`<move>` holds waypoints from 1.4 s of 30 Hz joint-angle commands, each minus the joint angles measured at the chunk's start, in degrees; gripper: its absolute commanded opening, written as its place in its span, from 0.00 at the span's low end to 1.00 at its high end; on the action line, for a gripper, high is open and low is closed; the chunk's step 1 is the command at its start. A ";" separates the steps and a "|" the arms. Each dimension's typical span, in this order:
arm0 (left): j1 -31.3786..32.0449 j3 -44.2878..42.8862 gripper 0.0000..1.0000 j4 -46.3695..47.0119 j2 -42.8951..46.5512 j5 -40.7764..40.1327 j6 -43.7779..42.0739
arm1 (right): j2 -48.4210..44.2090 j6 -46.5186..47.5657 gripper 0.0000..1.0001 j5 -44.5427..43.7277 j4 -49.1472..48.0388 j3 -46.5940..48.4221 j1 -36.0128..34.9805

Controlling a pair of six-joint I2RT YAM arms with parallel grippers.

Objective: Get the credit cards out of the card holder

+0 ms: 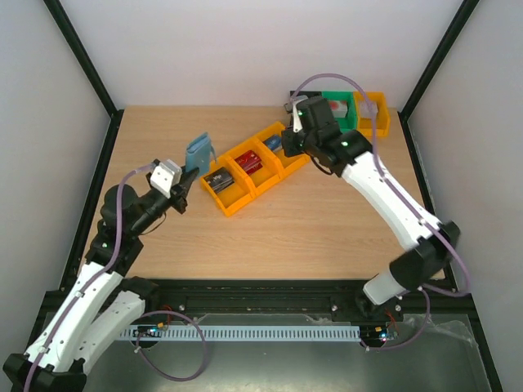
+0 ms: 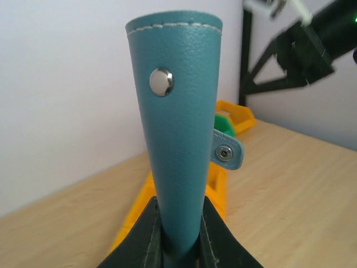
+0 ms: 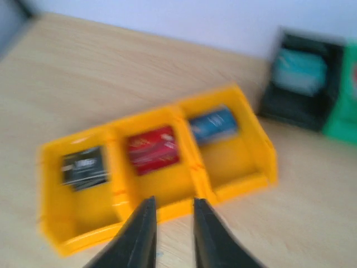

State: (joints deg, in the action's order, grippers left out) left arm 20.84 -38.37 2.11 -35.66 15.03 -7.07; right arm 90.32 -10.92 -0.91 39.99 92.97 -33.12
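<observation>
Looking from above, we see the left gripper (image 1: 186,181) clamped on the bottom of the holder (image 1: 198,153). It holds the holder upright in the air, over the left side of the table (image 1: 310,229). In the left wrist view the holder (image 2: 178,139) is blue-green with white stitching along its top. It has a shiny snap (image 2: 162,81) near the top and a small tab (image 2: 226,152) sticking out on the right. The left gripper (image 2: 179,223) pinches it from both sides. We cannot see inside the holder from here. Next to the holder, three yellow bins (image 1: 233,208) sit in a slanted row on the table, touching each other. Each bin has cards lying in it. The black cards are in the bin closest to the holder, the red cards are in the middle one, and the blue cards are in the far one. The right gripper (image 1: 294,121) hangs over the far end of that row. In the blurry right wrist view, the right gripper (image 3: 174,204) is almost closed, with only a thin gap, and it holds nothing. Below it we see the bins (image 3: 245,187) with the black cards (image 3: 85,166), red cards (image 3: 153,149) and blue cards (image 3: 213,124). A green bin (image 1: 347,122) stands at the back of the table.
</observation>
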 commanded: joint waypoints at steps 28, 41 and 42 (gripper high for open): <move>-1.00 -4.42 0.02 27.34 -4.80 45.61 28.78 | -17.18 -2.22 0.58 67.59 -25.35 -6.49 -7.20; -0.54 -3.92 0.02 27.22 -3.31 46.87 27.99 | -18.01 6.91 0.48 56.14 -14.99 -5.23 -8.49; -0.47 -3.97 0.02 27.36 -3.40 46.99 27.99 | -17.76 6.20 0.48 55.24 -14.84 -5.21 -8.49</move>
State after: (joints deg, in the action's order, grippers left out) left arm 19.79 -40.53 26.06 -40.14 60.05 22.02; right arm 73.95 -7.16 59.31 21.39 86.72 -41.39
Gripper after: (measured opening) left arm 0.103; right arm 0.483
